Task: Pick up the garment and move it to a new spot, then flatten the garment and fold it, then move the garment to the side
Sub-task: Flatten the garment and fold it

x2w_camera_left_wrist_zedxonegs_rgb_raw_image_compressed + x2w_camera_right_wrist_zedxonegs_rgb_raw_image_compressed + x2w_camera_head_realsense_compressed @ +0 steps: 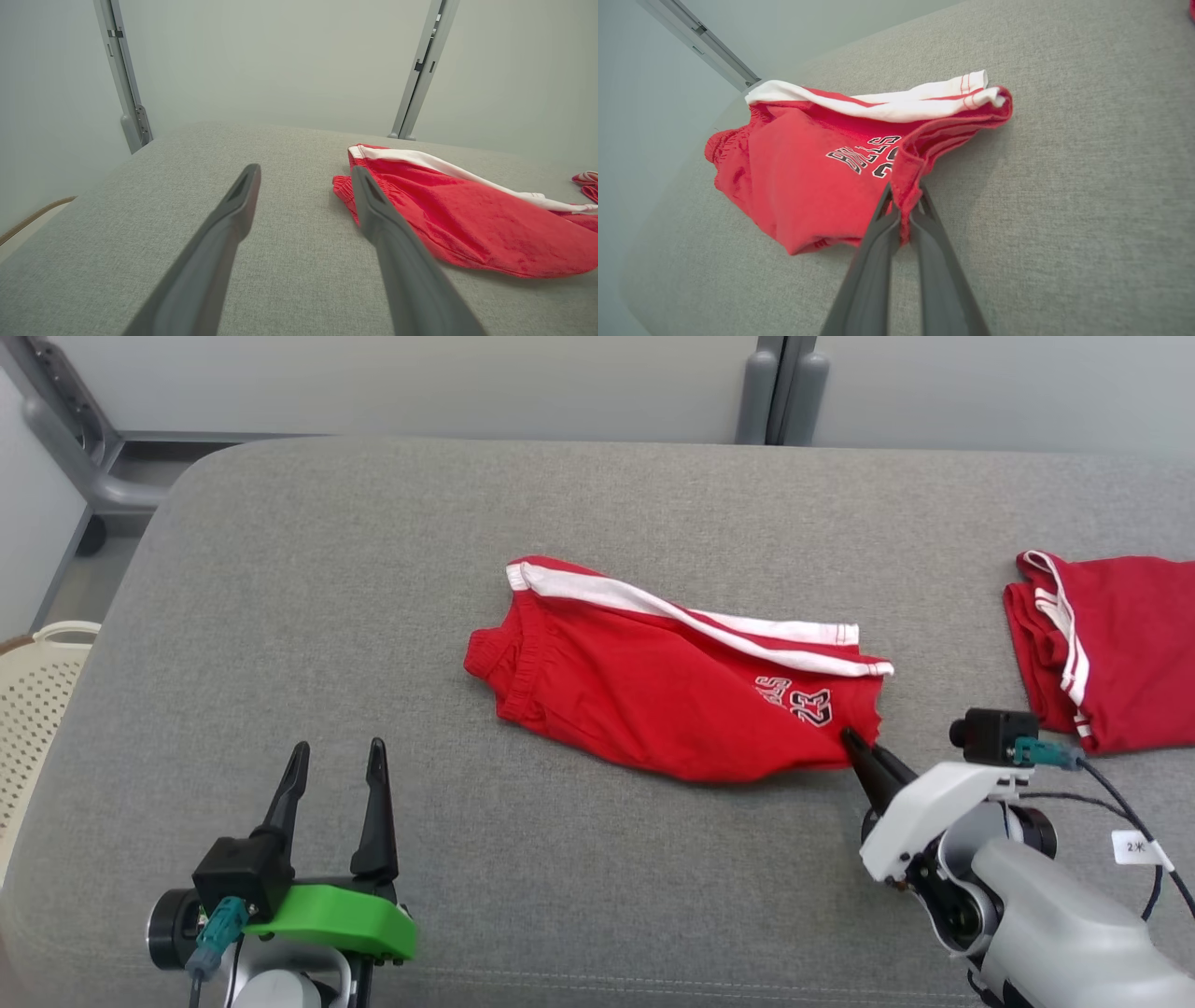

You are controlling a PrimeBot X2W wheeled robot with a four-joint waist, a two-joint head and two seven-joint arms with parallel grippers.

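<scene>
right claw: pinching hem of red Bulls shorts | left claw: spread, empty, apart from shorts | shorts: crumpled on grey fabric worktop

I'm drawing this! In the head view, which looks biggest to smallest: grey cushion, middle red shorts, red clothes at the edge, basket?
grey cushion
middle red shorts
red clothes at the edge, partly cut off
basket, also cut off; close call

Left gripper: jaws spread wide, empty, well apart from the garment.
Right gripper: clamped on the garment's near hem corner.
</scene>
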